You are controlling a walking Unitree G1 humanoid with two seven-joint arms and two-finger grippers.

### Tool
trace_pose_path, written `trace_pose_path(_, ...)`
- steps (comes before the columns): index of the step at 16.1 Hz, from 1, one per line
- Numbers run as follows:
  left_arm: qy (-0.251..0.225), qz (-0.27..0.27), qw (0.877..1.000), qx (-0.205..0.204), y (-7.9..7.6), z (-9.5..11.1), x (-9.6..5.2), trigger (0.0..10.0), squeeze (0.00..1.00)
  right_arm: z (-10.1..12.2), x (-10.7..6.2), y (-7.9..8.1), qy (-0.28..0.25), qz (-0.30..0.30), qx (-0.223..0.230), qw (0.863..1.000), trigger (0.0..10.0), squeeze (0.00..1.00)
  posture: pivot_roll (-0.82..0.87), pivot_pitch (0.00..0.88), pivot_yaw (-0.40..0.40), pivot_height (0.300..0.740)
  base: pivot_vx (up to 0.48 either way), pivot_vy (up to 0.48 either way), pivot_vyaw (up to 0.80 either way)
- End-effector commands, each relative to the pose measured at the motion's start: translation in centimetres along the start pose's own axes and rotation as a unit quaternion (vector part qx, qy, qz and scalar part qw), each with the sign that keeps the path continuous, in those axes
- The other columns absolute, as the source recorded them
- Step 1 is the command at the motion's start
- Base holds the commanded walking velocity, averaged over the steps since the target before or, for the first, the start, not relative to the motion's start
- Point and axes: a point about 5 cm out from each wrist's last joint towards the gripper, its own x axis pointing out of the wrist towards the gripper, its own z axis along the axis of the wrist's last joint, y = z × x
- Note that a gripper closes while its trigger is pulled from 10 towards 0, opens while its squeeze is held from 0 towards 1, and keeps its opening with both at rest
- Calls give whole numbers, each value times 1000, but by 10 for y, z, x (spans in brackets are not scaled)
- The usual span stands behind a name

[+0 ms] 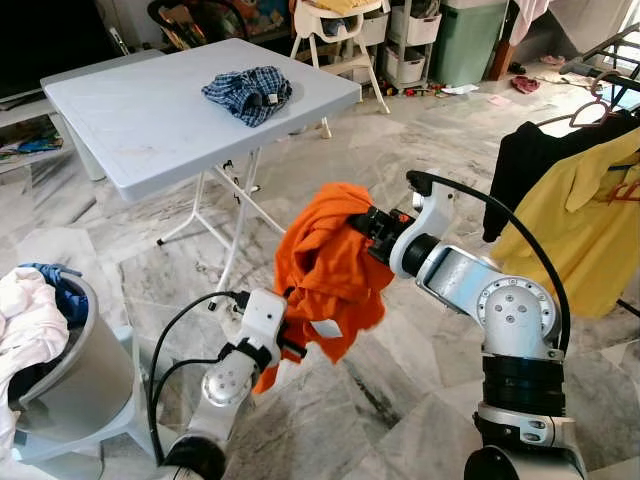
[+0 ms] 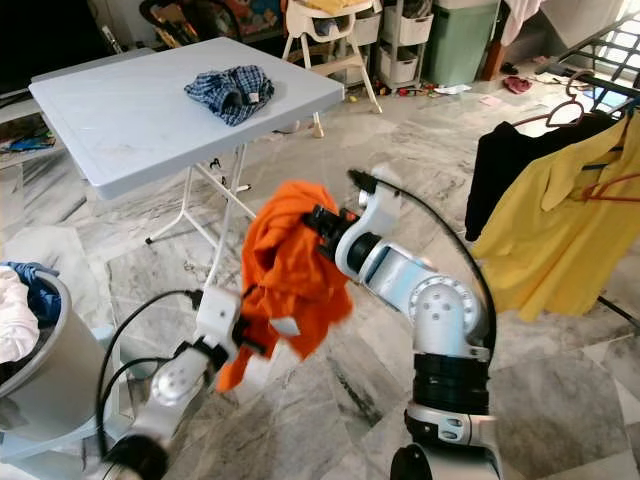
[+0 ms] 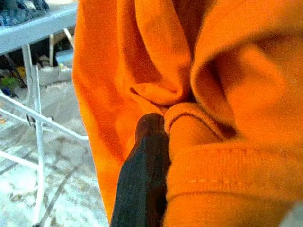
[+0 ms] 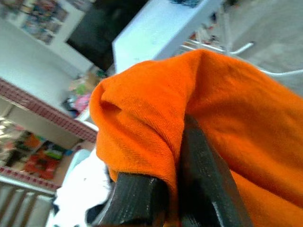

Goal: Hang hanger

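orange shirt (image 1: 330,265) pinched at top by right gripper (image 1: 366,228), left gripper (image 1: 292,340) open around hem — keep right clamped, close left, spread for a hanger.

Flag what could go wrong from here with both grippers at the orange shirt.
1. The crumpled orange cotton shirt is bunched between the left gripper and right gripper; no hanger shows in it, so hanging may fail.
2. Its hem dangles low toward the marble floor.
3. The black shirt and yellow shirt already crowd the rack.
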Motion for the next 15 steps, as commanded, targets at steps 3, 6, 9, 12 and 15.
trace_pose_path(3, 43, -46, 997, 46, 3, -11, -29, 0, 0, -11, 7, -23, 2, -84, -87, 993, 0, 0, -106, 0, 57, 740, 0, 0, 0)
trace_pose_path(6, 65, -61, 994, 71, 9, -13, -39, 0, 0, -29, 11, -29, 31, -103, -158, 981, 10000, 0, -83, 0, 56, 740, 0, 0, 0)
trace_pose_path(9, 62, -54, 993, 88, 16, 0, -33, 0, 0, -63, 12, -46, 78, -122, -254, 956, 10000, 0, -82, 0, 57, 740, 0, 0, 0)
trace_pose_path(12, 55, -67, 992, 92, 13, 20, -24, 0, 0, -86, 9, -64, 112, -125, -305, 938, 10000, 1000, -85, 0, 56, 740, 0, 0, 0)
trace_pose_path(15, 59, -72, 992, 89, 12, 26, -19, 0, 0, -98, 6, -73, 137, -124, -381, 906, 10000, 1000, -88, 0, 55, 740, 0, 0, 0)
